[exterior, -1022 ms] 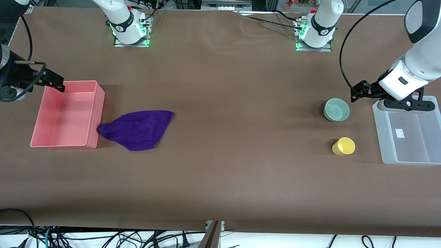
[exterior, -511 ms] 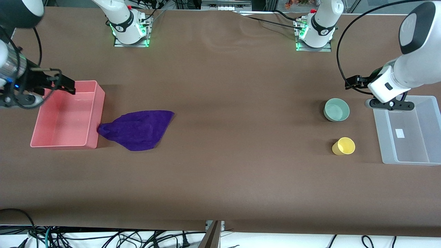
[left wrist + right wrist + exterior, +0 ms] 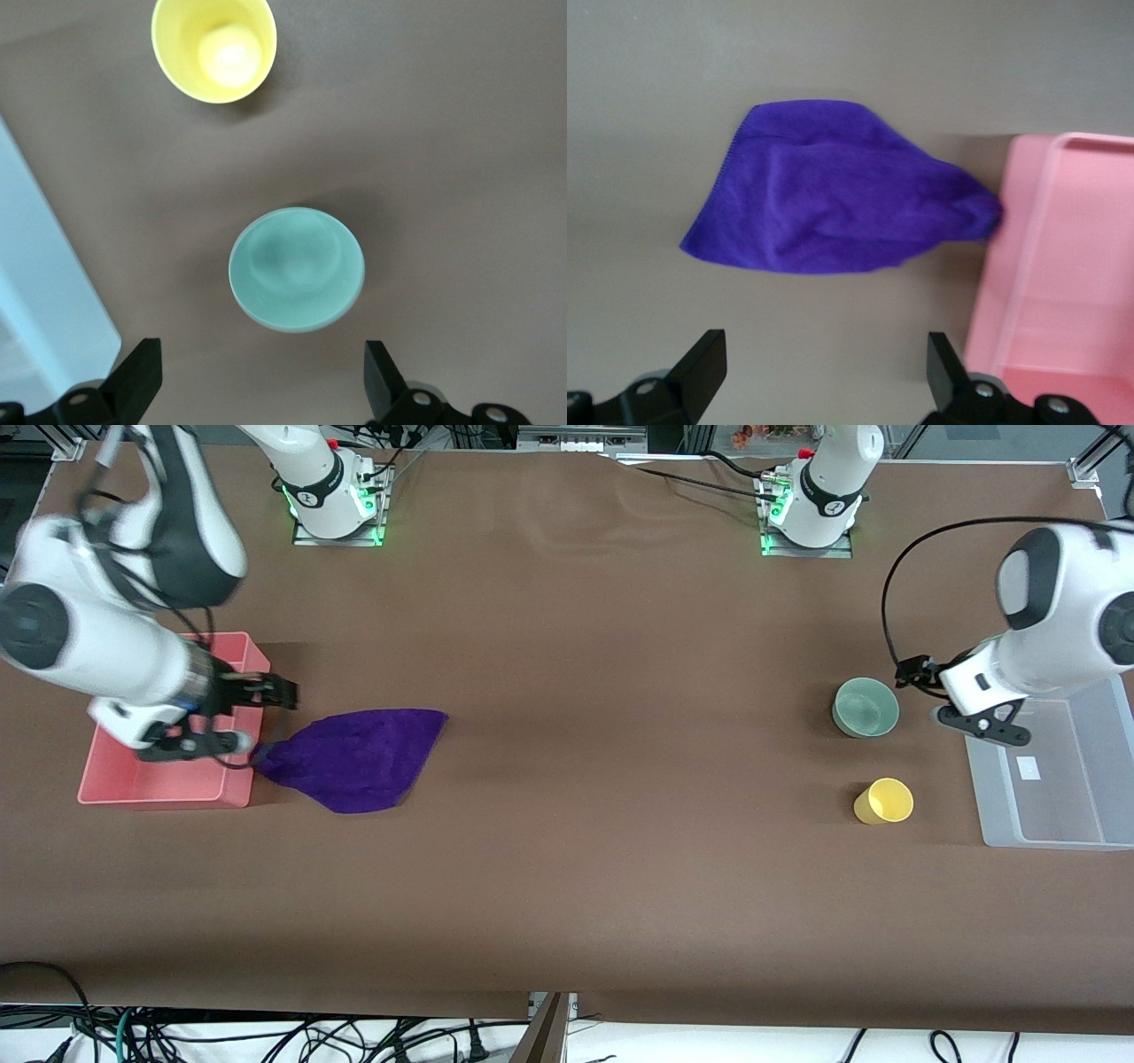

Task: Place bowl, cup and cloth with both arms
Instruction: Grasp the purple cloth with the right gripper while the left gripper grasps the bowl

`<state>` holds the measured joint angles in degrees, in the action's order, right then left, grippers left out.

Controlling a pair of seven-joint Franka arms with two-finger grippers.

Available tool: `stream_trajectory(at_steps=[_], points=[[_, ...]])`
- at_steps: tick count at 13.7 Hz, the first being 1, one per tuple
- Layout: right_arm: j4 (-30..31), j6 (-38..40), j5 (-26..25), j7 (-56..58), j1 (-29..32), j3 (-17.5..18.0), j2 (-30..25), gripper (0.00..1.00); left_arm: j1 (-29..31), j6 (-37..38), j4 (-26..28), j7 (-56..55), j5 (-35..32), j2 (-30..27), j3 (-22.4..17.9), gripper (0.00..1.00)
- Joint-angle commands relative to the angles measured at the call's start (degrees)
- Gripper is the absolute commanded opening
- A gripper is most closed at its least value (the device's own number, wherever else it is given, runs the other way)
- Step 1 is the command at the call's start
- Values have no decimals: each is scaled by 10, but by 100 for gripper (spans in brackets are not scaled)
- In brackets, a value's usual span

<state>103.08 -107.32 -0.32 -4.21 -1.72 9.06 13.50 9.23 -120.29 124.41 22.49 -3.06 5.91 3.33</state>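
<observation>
The purple cloth (image 3: 354,757) lies crumpled on the table, one corner touching the pink bin (image 3: 159,790); it also shows in the right wrist view (image 3: 833,195). My right gripper (image 3: 282,693) is open and empty, over the bin's wall next to the cloth's corner; its own view shows it too (image 3: 824,367). The mint-green bowl (image 3: 866,707) stands upright, and the yellow cup (image 3: 883,801) sits nearer the front camera. My left gripper (image 3: 910,671) is open and empty, up beside the bowl. Its wrist view shows the gripper (image 3: 263,376), the bowl (image 3: 297,268) and the cup (image 3: 214,44).
A clear plastic bin (image 3: 1054,828) stands at the left arm's end of the table, beside the bowl and cup; its corner shows in the left wrist view (image 3: 44,292). The pink bin (image 3: 1063,266) stands at the right arm's end. The brown table cover (image 3: 620,779) lies between.
My right gripper has swung from the pink bin's outer corner across the bin toward the cloth. My left gripper has shifted a little beside the bowl. Bowl, cup and cloth have not moved.
</observation>
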Motion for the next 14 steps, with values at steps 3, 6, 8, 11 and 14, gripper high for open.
stream_trajectory(at_steps=[3, 6, 8, 11, 14], points=[[110, -156, 3, -13, -16, 34, 34, 100, 25, -247, 146, 42, -10, 28, 3, 100], [145, -282, 2, -13, -22, 34, 89, 100, 43, -336, 145, 92, -9, 90, 3, 88], [153, -342, 1, -12, -36, 34, 123, 100, 64, -357, 143, 105, -10, 113, 4, 78], [155, -387, 0, -12, -47, 34, 156, 100, 67, -356, 143, 105, -9, 114, 4, 0], [172, -436, -1, -4, -48, 33, 167, 74, 67, -353, 143, 105, -9, 109, 5, 0]])
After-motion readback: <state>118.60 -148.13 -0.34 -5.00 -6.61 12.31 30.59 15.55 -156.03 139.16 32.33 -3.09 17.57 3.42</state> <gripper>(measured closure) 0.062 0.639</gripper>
